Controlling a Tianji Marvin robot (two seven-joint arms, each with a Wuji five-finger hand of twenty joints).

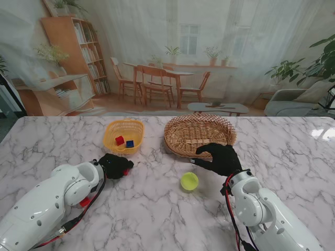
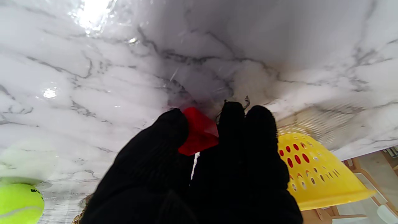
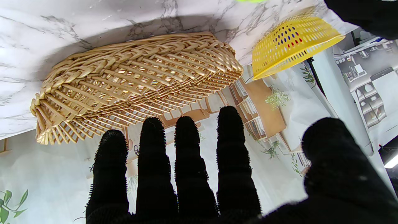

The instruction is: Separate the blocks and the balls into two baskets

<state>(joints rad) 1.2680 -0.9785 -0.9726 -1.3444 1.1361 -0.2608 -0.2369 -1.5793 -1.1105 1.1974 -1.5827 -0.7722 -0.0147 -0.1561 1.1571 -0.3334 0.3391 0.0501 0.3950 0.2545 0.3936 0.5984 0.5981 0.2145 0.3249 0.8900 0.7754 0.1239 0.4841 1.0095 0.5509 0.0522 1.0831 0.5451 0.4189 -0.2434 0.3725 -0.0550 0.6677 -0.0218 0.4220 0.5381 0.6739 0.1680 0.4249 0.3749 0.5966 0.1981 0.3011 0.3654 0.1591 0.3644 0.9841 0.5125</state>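
My left hand [image 1: 115,166] is part open around a red block [image 2: 199,132], between thumb and fingers just above the marble, nearer to me than the yellow plastic basket [image 1: 123,137]. That basket [image 2: 314,171] holds a red block [image 1: 120,140] and a blue block [image 1: 130,144]. A yellow-green tennis ball [image 1: 189,181] lies on the table between my arms, also visible as the ball [image 2: 19,202] in the left wrist view. My right hand [image 1: 219,158] is open, fingers [image 3: 186,161] spread, hovering at the near rim of the wicker basket [image 1: 199,134], which looks empty.
The two baskets stand side by side near the far edge of the table, yellow basket [image 3: 292,43] left of the wicker basket [image 3: 133,84]. White marble table [image 1: 293,151] stretches to both sides. A printed room backdrop stands behind the far edge.
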